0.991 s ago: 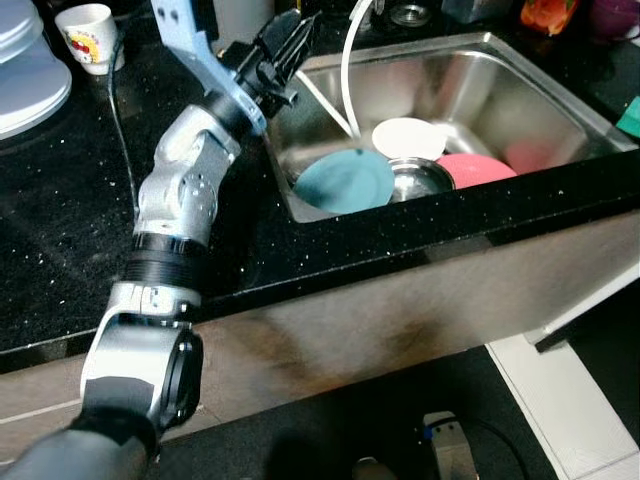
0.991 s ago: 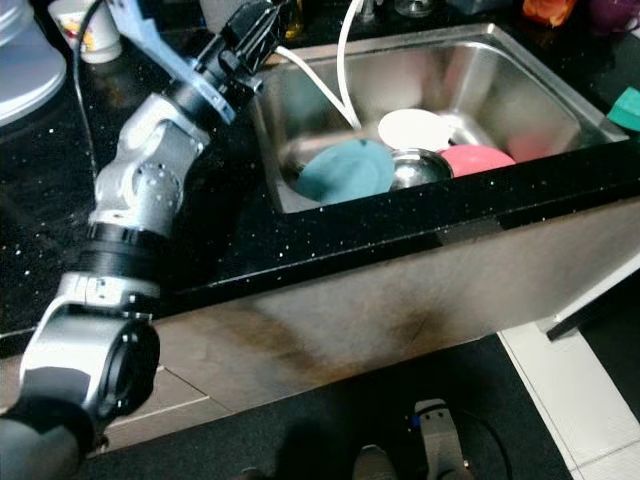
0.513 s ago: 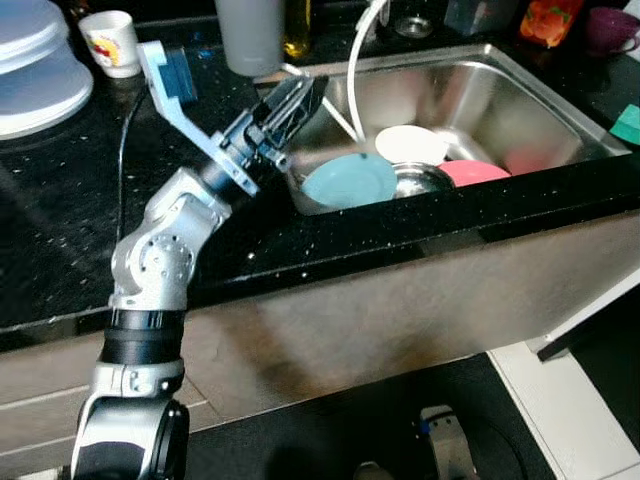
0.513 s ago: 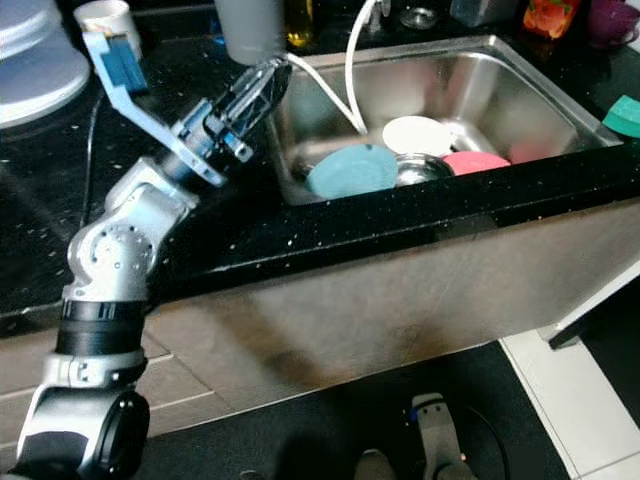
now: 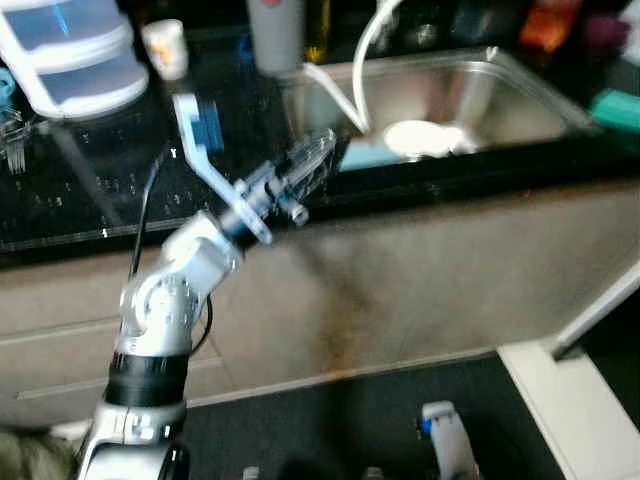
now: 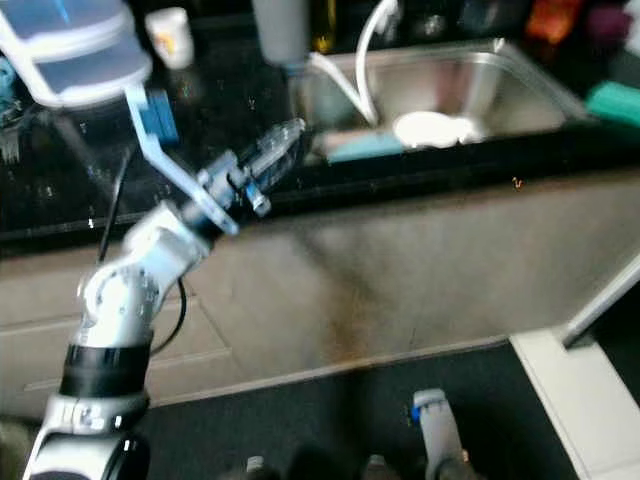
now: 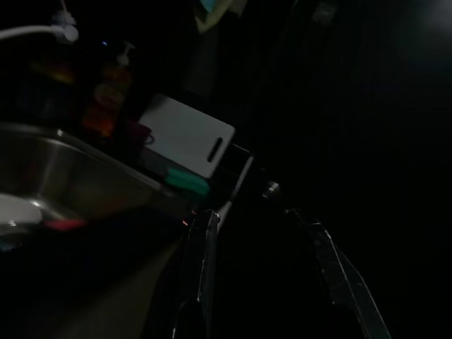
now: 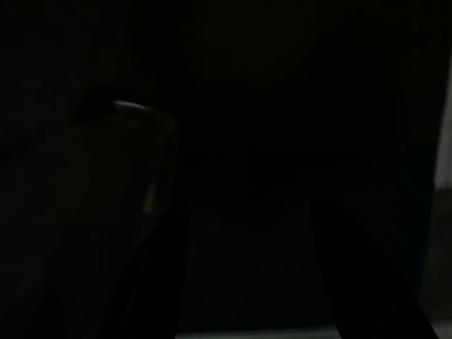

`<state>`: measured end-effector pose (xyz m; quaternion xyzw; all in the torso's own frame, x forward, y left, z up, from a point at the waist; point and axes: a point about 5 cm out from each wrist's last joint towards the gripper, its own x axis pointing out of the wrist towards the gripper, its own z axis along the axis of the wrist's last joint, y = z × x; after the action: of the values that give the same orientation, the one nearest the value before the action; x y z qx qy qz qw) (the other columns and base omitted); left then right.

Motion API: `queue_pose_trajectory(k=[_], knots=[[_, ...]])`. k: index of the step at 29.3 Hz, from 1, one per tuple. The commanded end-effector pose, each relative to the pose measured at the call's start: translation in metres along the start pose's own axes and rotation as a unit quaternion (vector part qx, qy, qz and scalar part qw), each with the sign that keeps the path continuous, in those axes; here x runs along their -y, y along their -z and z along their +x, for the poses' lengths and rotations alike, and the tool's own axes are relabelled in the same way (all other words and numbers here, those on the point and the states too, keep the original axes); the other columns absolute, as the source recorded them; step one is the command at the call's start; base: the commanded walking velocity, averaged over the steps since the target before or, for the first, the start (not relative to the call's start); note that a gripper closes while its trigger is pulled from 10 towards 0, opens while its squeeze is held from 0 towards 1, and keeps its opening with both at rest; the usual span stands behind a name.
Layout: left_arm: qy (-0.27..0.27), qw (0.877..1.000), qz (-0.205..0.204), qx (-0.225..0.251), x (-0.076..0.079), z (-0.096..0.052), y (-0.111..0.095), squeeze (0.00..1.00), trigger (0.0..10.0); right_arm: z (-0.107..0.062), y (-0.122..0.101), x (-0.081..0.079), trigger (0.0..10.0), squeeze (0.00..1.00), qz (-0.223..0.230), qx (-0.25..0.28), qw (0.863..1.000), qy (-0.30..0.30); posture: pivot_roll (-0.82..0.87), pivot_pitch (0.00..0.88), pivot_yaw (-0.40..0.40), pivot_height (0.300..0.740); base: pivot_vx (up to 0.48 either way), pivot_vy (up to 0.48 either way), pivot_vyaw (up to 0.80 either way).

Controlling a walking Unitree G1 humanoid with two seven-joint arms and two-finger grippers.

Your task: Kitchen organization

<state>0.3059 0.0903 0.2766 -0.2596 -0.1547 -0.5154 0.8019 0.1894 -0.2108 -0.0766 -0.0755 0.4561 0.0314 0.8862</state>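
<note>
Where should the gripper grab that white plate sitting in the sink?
Probably by its rim, coming from above. The white plate lies flat, low in the steel sink, so only its edge gives the fingers anything to close on. The left gripper hangs in front of the counter edge, its fingers apart.

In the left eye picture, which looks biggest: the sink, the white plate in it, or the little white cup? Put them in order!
1. The sink.
2. The white plate.
3. The little white cup, though it stands farther back and the picture is blurry, so the plate-cup order is less sure.
</note>
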Motion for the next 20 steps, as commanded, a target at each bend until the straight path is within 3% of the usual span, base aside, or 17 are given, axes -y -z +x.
queue_pose_trajectory(k=[1,7,8,9,11,12,13,15,16,17,18,19,20], knots=[[-0.029,0.999,-0.003,-0.017,-0.010,-0.013,0.005,0.00,10.0,0.000,0.008,-0.007,10.0,0.00,0.007,-0.013,1.000,-0.009,0.02,0.155,0.044,0.740,-0.341,0.000,0.00],[-0.117,0.992,0.000,-0.050,-0.043,-0.051,0.025,0.00,10.0,-0.001,0.008,-0.005,10.0,0.00,0.007,-0.013,1.000,-0.009,0.01,0.156,0.040,0.740,0.000,0.000,0.00],[-0.155,0.986,0.002,-0.061,-0.055,-0.066,0.034,0.00,10.0,-0.001,0.008,-0.005,10.0,0.00,0.007,-0.013,1.000,-0.009,0.02,0.157,0.038,0.740,0.000,0.000,0.00],[-0.155,0.986,0.002,-0.061,-0.055,-0.066,0.034,0.00,10.0,-0.001,0.008,-0.005,10.0,0.00,0.007,-0.013,1.000,-0.009,0.02,0.157,0.038,0.740,0.000,0.000,0.00],[-0.262,0.961,-0.008,-0.084,-0.082,-0.101,0.054,0.00,10.0,-0.001,0.008,-0.004,10.0,0.00,0.006,-0.014,1.000,-0.009,0.01,0.155,0.036,0.740,0.000,0.000,0.00],[-0.262,0.961,-0.008,-0.084,-0.082,-0.101,0.054,0.00,10.0,-0.001,0.008,-0.004,10.0,0.00,0.006,-0.014,1.000,-0.009,0.01,0.155,0.036,0.740,0.000,0.000,0.00],[-0.316,0.944,-0.013,-0.096,-0.092,-0.122,0.065,0.00,10.0,-0.001,0.008,-0.004,10.0,0.00,0.007,-0.014,1.000,-0.009,0.01,0.155,0.036,0.740,0.000,0.000,0.00],[-0.316,0.944,-0.013,-0.096,-0.092,-0.122,0.065,0.00,10.0,-0.001,0.008,-0.004,10.0,0.00,0.007,-0.014,1.000,-0.009,0.01,0.155,0.036,0.740,0.000,0.000,0.00],[-0.338,0.936,-0.017,-0.099,-0.096,-0.131,0.070,0.00,10.0,-0.001,0.008,-0.004,10.0,0.00,0.007,-0.014,1.000,-0.009,0.01,0.155,0.036,0.740,0.000,0.000,0.00],[-0.379,0.919,-0.025,-0.111,-0.101,-0.147,0.079,0.00,10.0,-0.001,0.008,-0.004,10.0,0.00,0.007,-0.014,1.000,-0.010,0.01,0.156,0.035,0.740,0.000,0.000,0.00],[-0.379,0.919,-0.025,-0.111,-0.101,-0.147,0.079,0.00,10.0,-0.001,0.008,-0.004,10.0,0.00,0.007,-0.014,1.000,-0.010,0.01,0.156,0.035,0.740,0.000,0.000,0.00],[-0.455,0.880,-0.049,-0.127,-0.107,-0.181,0.100,0.00,10.0,-0.001,0.008,-0.004,10.0,0.00,0.008,-0.014,1.000,-0.010,0.00,0.154,0.032,0.740,0.000,0.000,0.00],[-0.455,0.880,-0.049,-0.127,-0.107,-0.181,0.100,0.00,10.0,-0.001,0.008,-0.004,10.0,0.00,0.008,-0.014,1.000,-0.010,0.00,0.154,0.032,0.740,0.000,0.000,0.00]])
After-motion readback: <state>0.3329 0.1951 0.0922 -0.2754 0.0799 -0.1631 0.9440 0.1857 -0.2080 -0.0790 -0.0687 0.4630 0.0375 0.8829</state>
